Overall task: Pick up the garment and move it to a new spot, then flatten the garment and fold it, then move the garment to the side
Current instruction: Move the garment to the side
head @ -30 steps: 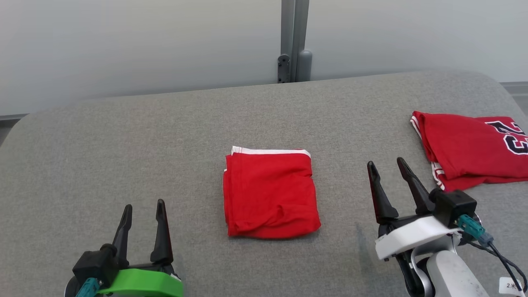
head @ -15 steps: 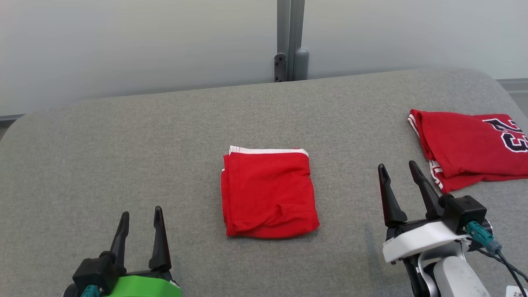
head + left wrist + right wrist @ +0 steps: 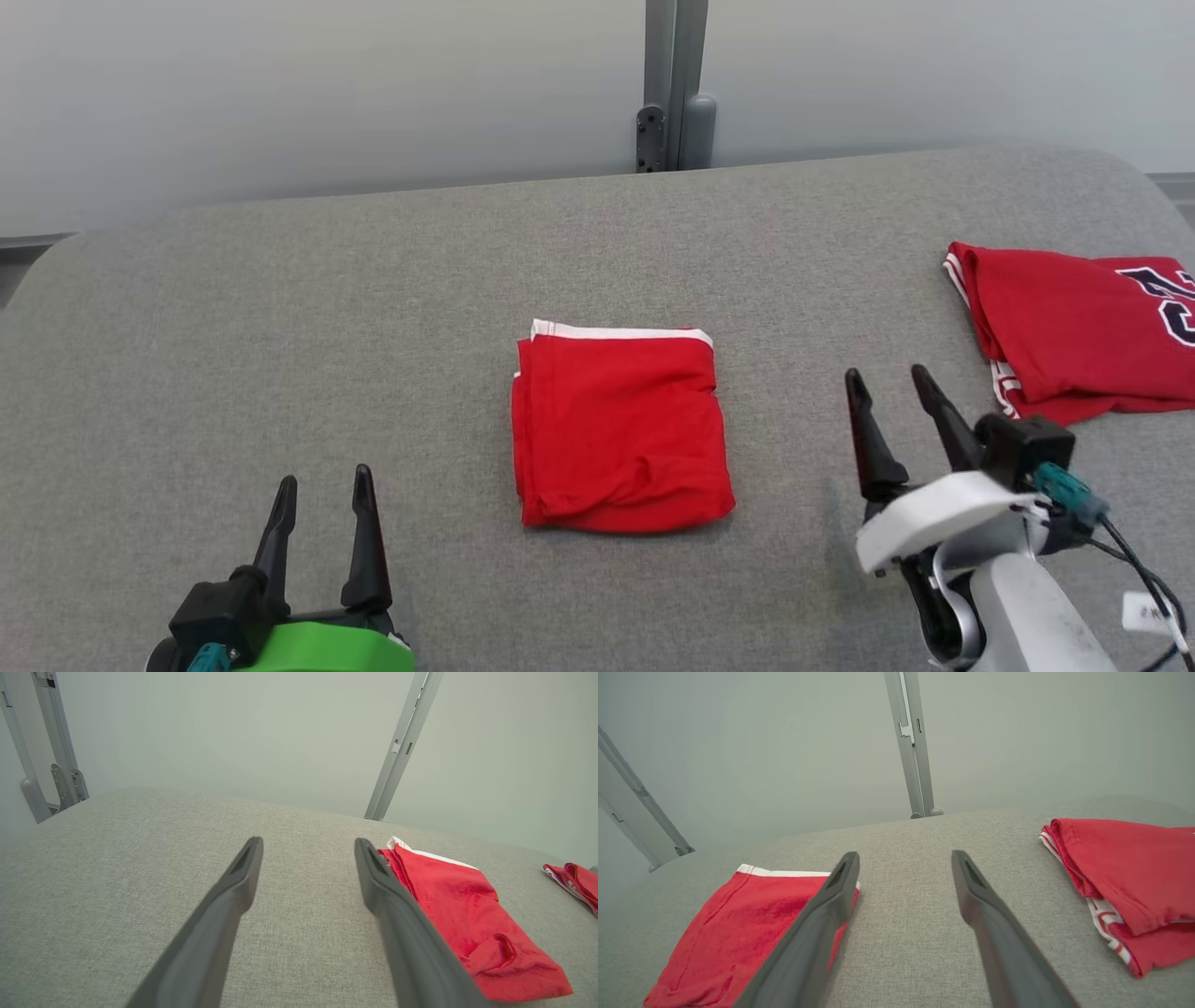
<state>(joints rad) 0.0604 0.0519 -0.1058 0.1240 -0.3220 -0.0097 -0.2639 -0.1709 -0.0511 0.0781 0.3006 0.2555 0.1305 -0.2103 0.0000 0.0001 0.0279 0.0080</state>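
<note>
Poised beside folded garment (image 3: 621, 427) with left gripper (image 3: 325, 475) and right gripper (image 3: 887, 373) spread wide, empty. Could undo fold by pinching only top layer.

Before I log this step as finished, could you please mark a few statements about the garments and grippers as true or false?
1. The folded red garment lies near the middle of the grey surface. True.
2. The left gripper is shut on it. False: it is open, empty and apart from the garment.
3. A second red garment with a black number lies to the robot's right. True.
4. The right gripper touches that second garment. False: it is open, between the two garments, touching neither.
</note>
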